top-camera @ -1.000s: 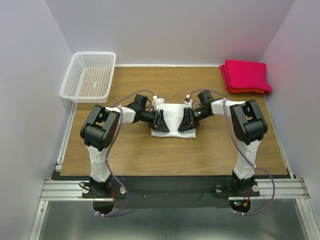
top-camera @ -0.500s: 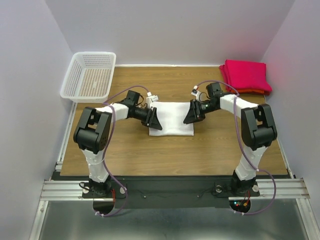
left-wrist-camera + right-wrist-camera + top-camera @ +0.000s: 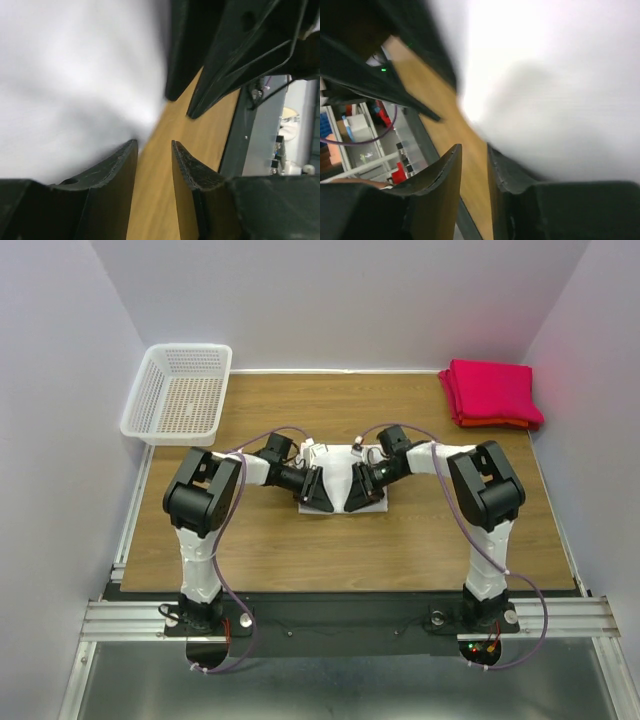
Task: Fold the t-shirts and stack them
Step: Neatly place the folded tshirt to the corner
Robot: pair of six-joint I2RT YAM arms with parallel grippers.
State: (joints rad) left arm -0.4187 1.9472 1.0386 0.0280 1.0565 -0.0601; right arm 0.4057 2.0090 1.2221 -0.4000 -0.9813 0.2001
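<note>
A white t-shirt (image 3: 339, 472) lies folded at the middle of the wooden table (image 3: 280, 540). My left gripper (image 3: 318, 492) and right gripper (image 3: 358, 490) sit low on it, close together and facing each other. In the left wrist view my left gripper (image 3: 152, 145) has a narrow gap showing bare wood, with the white cloth (image 3: 65, 75) outside its left finger. In the right wrist view my right gripper (image 3: 474, 147) also has a narrow empty gap, with the cloth (image 3: 560, 75) beside its right finger. A folded red/pink stack (image 3: 492, 390) lies at the back right, an orange-red edge (image 3: 495, 424) at its bottom.
A white lattice basket (image 3: 180, 392) stands at the back left corner. The right gripper's fingers (image 3: 225, 50) show near in the left wrist view. Walls close in the table on three sides.
Half a second ago the grippers stood apart at the shirt's left and right edges. Both have moved inward toward each other, and the visible white cloth is now narrower.
</note>
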